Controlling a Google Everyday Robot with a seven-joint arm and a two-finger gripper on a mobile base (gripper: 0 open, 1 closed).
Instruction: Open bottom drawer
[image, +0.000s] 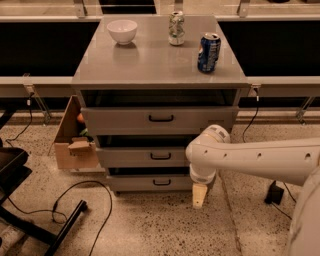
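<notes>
From where I stand, open speckled floor lies before the grey cabinet's flat grey worktop (150, 65). A thin black cable (111, 205) loops on the floor at the left, and a brown cardboard box (75, 145) sits below the worktop's left edge. The white robot arm (260, 160) reaches in from the right. Its cream claw (199, 195) hangs pointing down under the front right corner, just beside the right end of the shallow grey bottom drawer (135, 183). The claw is apart; I cannot tell whether it touches the front. That drawer is the lowest of three, plain-fronted, with a small black bar handle (161, 182).

Cabinet top (150, 67), 3 items: white bowl (122, 31), silver can (176, 28), blue can (208, 52). Hand (199, 195) low in front.
</notes>
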